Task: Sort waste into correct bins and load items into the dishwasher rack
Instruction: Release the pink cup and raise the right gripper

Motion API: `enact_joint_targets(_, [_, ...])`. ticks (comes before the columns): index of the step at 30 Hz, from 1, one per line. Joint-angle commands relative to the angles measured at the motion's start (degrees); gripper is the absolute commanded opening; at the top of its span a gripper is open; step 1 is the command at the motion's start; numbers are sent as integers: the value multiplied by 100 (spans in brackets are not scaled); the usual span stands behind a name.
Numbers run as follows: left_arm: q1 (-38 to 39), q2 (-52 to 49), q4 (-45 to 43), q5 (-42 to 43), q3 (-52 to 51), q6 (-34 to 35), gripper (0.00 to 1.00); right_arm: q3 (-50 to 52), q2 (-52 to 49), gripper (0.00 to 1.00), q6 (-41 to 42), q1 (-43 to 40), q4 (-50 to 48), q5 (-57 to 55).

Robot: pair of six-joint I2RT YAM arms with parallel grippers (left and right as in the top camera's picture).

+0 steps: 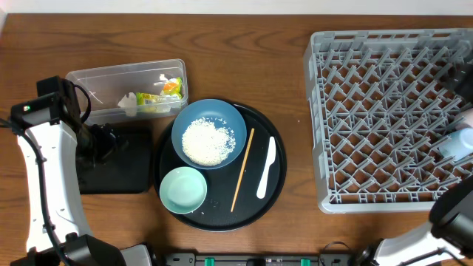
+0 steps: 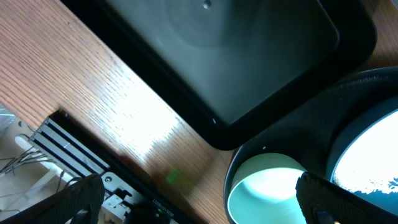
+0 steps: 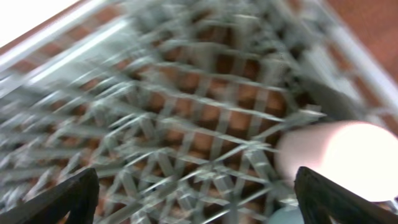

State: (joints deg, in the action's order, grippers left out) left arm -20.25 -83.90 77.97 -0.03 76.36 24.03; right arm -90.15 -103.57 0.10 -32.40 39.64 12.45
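A clear tub (image 1: 126,87) holds the crumpled snack wrapper (image 1: 164,90) and white scraps (image 1: 129,103). My left gripper (image 1: 111,142) hangs open over the shallow black tray (image 1: 118,174); its wrist view shows that tray (image 2: 236,56), the mint bowl (image 2: 267,194) and the rice-filled blue bowl (image 2: 373,168). Overhead, the blue bowl (image 1: 222,118) with rice (image 1: 208,141), the mint bowl (image 1: 183,190), a wooden stick (image 1: 242,170) and a white utensil (image 1: 266,168) lie on the round tray. My right gripper (image 3: 199,205) is open above the rack (image 3: 186,112), empty, beside a pink cup (image 3: 339,158).
The grey rack (image 1: 392,118) fills the right side of the table, with a light-blue cup (image 1: 458,145) at its right edge. The round black tray (image 1: 262,207) sits mid-table beside the rectangular tray. The table's front edge with a black rail (image 2: 74,149) lies near the left gripper.
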Motion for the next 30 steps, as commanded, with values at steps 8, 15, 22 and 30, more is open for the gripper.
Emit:
enact_joint_targets(8, [-20, -22, 17, -66, 37, 26, 100, -175, 540, 99, -767, 2061, 1091, 798])
enact_joint_targets(15, [44, -22, 26, 79, 37, -308, 100, -166, 531, 99, -739, 3451, 1399, 874])
enact_joint_targets(22, [911, -22, 254, 520, 35, -643, 99, -166, 531, 99, -225, 4238, 1421, 492])
enact_joint_targets(30, [2605, -22, 334, 669, -350, -485, 100, -166, 531, 99, -44, 4378, 1436, 490])
